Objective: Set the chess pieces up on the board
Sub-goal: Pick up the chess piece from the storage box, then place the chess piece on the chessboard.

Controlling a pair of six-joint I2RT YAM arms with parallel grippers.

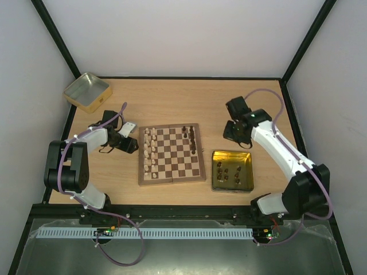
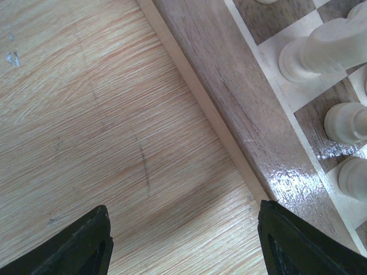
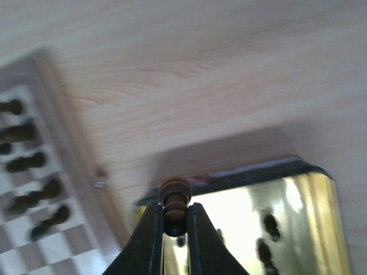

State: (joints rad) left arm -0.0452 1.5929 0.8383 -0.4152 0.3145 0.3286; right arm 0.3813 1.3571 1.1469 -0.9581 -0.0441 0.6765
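Hovering beside the board's (image 1: 172, 180) left rim, the left hand (image 2: 183, 235) is gaping wide and empty. Cream pieces (image 1: 150, 150) are filling its left two files, while only a few dark pieces (image 1: 190, 134) are standing far right. The right hand (image 3: 175, 220) is pinching a dark pawn (image 3: 174, 197) over the gold tin (image 1: 231, 153), where several more are lying

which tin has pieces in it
The right tin, beside the board: dark pieces stand in it. The far-left tin, at the table's corner, shows none.
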